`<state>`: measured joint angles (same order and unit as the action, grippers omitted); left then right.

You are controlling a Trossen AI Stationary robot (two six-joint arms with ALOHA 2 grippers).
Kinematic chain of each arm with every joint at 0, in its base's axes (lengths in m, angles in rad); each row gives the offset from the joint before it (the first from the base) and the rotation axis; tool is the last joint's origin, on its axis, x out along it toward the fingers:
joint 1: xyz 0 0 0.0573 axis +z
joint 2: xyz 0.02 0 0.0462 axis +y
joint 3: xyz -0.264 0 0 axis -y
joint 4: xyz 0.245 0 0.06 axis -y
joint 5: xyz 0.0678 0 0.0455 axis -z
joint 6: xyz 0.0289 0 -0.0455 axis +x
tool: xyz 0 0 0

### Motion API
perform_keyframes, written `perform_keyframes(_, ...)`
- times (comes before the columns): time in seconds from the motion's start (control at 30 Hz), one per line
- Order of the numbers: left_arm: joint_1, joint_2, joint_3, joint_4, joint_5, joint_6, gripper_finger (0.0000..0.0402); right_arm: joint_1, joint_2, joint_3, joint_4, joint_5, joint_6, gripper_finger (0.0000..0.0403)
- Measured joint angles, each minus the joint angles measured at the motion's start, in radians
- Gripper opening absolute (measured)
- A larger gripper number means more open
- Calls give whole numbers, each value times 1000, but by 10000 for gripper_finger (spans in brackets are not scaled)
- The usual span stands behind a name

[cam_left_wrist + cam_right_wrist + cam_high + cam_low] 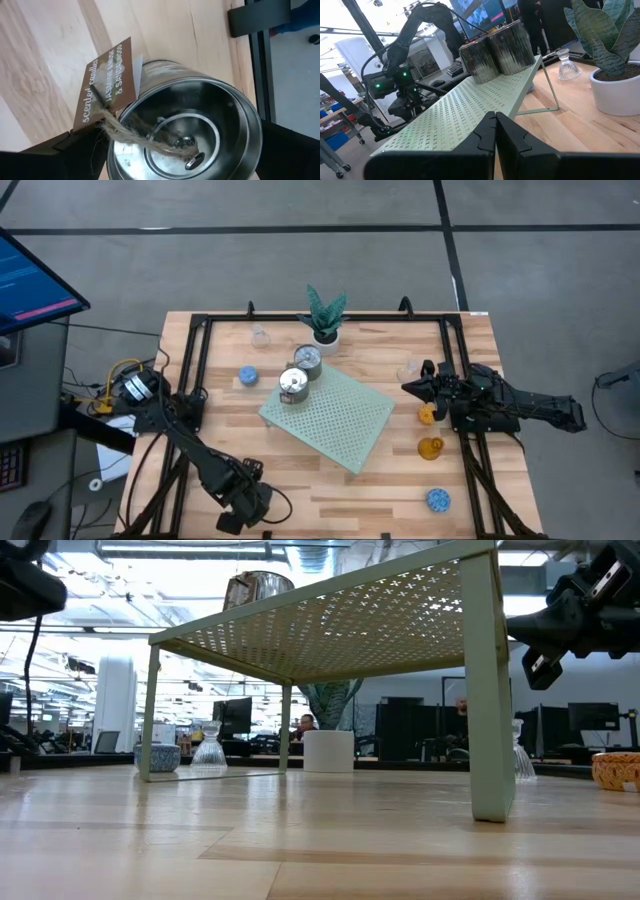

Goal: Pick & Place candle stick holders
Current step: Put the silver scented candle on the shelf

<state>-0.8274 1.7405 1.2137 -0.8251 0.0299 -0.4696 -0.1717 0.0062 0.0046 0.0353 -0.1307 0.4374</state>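
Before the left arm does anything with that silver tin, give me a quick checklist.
1. Tin sits between the open left gripper's jaws: ok.
2. Jaws touching the tin: cannot tell.
3. Tag clear of the jaws: cannot tell.
4. Bare room on the stand beside the two tins: ok.
5. Right gripper shut, off the stand: ok.

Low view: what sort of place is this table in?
Probably an open-plan lab or office used for robot work: dark computer monitors line desks behind the pale wooden table, long ceiling lights run overhead, and a seated person works far back.
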Motion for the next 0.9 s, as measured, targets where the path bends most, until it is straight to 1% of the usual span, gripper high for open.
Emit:
perform_keyframes(0.17,1,0,0,-1,-7,13,400,0,0,0,0,0,0,0)
perform_keyframes(0.27,3,0,0,-1,-55,12,400,0,0,0,0,0,0,0)
perform_keyframes(0.4,7,0,0,-3,-92,17,400,0,0,0,0,0,0,0)
perform_keyframes(0.63,6,0,1,24,-94,-31,400,0,0,0,0,0,0,0)
perform_keyframes(0.9,17,0,1,29,-83,-23,399,0,0,0,0,0,0,0)
